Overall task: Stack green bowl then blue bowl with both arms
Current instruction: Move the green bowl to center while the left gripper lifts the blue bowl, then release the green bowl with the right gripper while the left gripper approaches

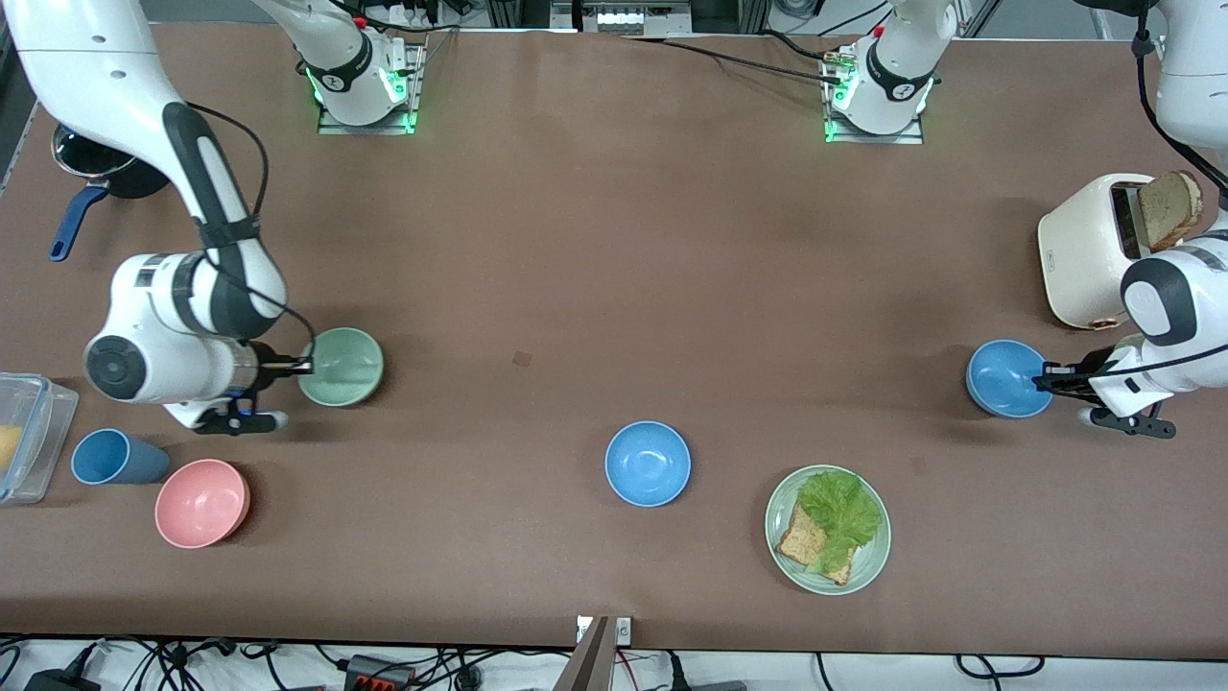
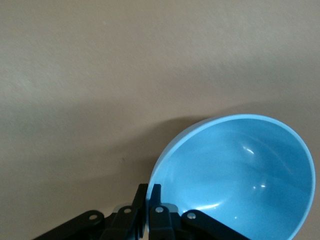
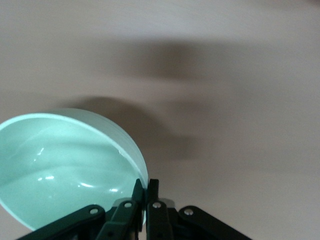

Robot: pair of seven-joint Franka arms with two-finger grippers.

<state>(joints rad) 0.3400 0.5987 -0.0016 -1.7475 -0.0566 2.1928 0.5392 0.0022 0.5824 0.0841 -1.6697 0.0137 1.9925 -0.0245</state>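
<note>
Both pincers have a bowl by the rim, one at each end of the table.

We see the right pincer (image 1: 305,366) clamped on the rim of the green bowl (image 1: 342,367) toward the right arm's end of the table (image 1: 614,288), its fingers (image 3: 152,192) pinching the bowl wall in the right wrist view, the bowl (image 3: 65,165) tilted there. The left pincer (image 1: 1044,376) grips the rim of a blue bowl (image 1: 1005,378) toward the left arm's end, near the toaster (image 1: 1089,250) with its bread slice (image 1: 1170,208); the left wrist view shows that bowl (image 2: 240,175) tipped, fingers (image 2: 155,197) closed on its edge. We spot a second blue bowl (image 1: 648,463) sitting free, nearer the front camera, beside the lettuce plate (image 1: 873,561). A pink bowl (image 1: 201,502) and blue cup (image 1: 110,457) lie nearer the front camera than the green bowl.
</note>
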